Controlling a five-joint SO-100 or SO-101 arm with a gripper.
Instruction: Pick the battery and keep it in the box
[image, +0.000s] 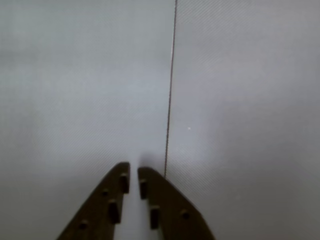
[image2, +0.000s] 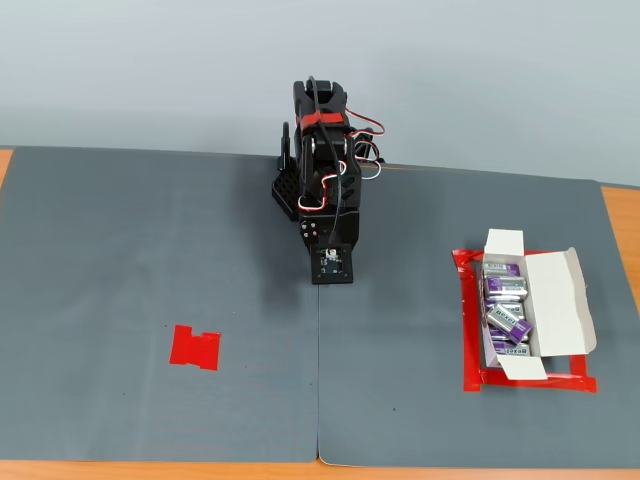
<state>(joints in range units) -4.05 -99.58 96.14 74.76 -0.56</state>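
— What is seen of the surfaces in the fixed view?

— A matt grey mat (image2: 150, 250) with a fine weave-like texture is laid over a wood-toned table (image2: 620, 210). Glossy red tape (image2: 468, 330) is seen around a white cardboard box (image2: 560, 300). Silver, metallic-looking batteries (image2: 505, 290) with purple bands are held in it.

— And in the wrist view?

— The gripper (image: 133, 172) is shown as dark, matt plastic, with small raised studs along its fingers (image: 114, 210).

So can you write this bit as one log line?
arm: folded at rest | fingers: nearly shut, empty | box: open, batteries inside | red patch: bare
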